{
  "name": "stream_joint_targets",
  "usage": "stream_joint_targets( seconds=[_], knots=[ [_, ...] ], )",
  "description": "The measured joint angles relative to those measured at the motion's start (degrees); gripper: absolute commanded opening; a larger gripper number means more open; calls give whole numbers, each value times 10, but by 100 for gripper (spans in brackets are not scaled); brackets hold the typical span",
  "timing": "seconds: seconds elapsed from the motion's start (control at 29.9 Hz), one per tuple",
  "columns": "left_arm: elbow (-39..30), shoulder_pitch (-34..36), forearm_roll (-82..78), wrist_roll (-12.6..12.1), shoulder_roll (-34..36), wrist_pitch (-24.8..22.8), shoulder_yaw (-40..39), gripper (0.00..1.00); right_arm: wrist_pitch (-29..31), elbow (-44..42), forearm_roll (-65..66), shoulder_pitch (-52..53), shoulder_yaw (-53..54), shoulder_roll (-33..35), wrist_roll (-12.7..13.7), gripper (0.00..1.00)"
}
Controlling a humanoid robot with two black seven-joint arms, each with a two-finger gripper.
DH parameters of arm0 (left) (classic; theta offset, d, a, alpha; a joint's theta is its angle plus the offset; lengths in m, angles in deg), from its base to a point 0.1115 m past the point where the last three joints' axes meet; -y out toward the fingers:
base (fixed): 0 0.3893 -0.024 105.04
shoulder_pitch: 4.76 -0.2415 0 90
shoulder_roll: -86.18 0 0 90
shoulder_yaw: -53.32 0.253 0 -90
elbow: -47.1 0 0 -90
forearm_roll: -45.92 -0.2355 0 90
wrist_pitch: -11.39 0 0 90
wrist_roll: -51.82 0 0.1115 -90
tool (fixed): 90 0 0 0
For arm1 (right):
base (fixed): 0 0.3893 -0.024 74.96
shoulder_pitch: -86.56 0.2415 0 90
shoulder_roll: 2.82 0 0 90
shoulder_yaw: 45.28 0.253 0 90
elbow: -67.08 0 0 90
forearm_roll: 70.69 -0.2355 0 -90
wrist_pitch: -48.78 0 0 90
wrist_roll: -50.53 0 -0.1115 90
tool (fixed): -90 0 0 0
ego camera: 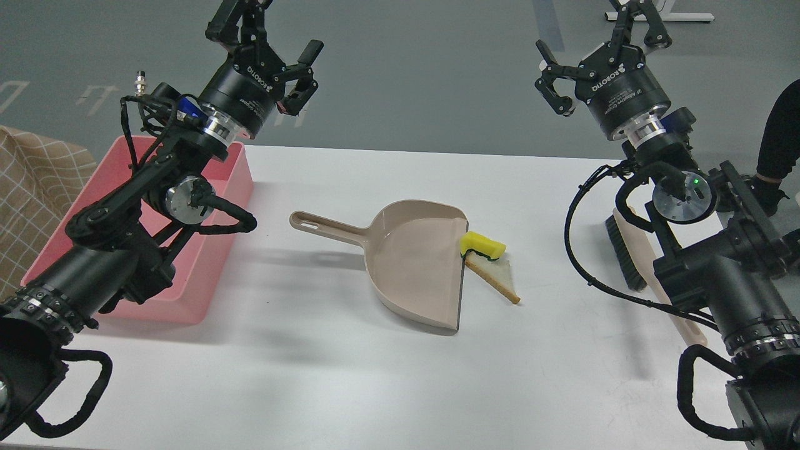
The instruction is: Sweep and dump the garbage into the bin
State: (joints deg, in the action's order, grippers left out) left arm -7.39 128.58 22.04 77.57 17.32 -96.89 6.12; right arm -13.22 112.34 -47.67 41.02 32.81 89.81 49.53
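Note:
Two pieces of garbage lie on the white table at the dustpan's open lip: a yellow block [482,245] with a dark green layer, and a triangular white bread slice [498,278] with a brown crust. The beige dustpan [412,262] lies flat mid-table, its handle pointing left. The pink bin [206,256] stands at the table's left end, partly hidden by my left arm. My left gripper [269,40] hangs open above the bin's far corner, holding nothing. My right gripper [600,44] is raised at the far right, open and empty.
A brush [625,250] with dark bristles and a beige handle lies at the table's right edge, partly behind my right arm. A checked beige cloth [37,187] sits left of the bin. A dark-sleeved person [781,137] is at the right border.

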Motion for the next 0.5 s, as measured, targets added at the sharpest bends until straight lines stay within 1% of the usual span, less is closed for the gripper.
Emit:
stream_joint_targets(
  seconds=[0.5],
  knots=[
    [2, -2, 4, 14, -3, 0, -2, 98, 0, -1, -1, -1, 0, -1, 0, 100]
  ],
)
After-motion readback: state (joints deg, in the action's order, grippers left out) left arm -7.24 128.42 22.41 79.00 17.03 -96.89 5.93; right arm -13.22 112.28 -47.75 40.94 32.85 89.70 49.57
